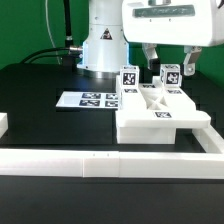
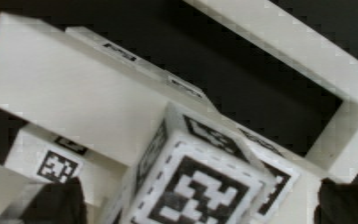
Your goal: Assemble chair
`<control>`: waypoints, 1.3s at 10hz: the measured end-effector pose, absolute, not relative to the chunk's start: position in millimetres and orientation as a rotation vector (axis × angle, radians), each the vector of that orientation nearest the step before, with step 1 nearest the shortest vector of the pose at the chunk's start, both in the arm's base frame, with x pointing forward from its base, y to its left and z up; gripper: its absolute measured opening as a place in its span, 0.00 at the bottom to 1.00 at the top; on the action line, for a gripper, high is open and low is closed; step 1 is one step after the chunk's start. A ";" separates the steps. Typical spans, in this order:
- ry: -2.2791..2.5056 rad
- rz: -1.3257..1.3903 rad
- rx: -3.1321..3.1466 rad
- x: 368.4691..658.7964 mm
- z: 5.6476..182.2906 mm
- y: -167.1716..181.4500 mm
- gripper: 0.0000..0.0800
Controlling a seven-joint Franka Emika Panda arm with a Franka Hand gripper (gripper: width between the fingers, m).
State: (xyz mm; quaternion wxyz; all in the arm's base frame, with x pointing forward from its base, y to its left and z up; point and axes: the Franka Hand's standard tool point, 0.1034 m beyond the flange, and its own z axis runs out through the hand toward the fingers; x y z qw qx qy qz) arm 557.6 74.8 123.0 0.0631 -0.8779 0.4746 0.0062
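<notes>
The white chair seat [image 1: 152, 112] lies flat against the corner of the border wall. Two upright white blocks with black-and-white tags stand at its far edge: one [image 1: 129, 79] toward the exterior view's left, one [image 1: 170, 75] toward the right. My gripper [image 1: 168, 66] hangs over the right block, one finger on each side with gaps, open. In the wrist view that tagged block [image 2: 204, 172] fills the space between the dark fingers [image 2: 41, 206], and the gripper [image 2: 194, 212] is not closed on it. The seat [image 2: 87, 92] lies in front of the block in the exterior view.
The marker board [image 1: 88, 100] lies on the black table at the seat's left in the exterior view. The low white border wall [image 1: 95, 160] runs along the front and turns up the right side [image 2: 286, 52]. The robot base [image 1: 103, 45] stands behind.
</notes>
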 end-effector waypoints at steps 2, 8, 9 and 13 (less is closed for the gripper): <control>1.195 0.005 -2.771 556.9 122.1 78.2 0.81; 0.507 -0.025 -2.990 553.1 118.5 87.3 0.81; 0.406 -0.033 -3.008 553.2 118.2 86.9 0.81; 0.089 -0.051 -3.045 552.8 116.2 85.3 0.81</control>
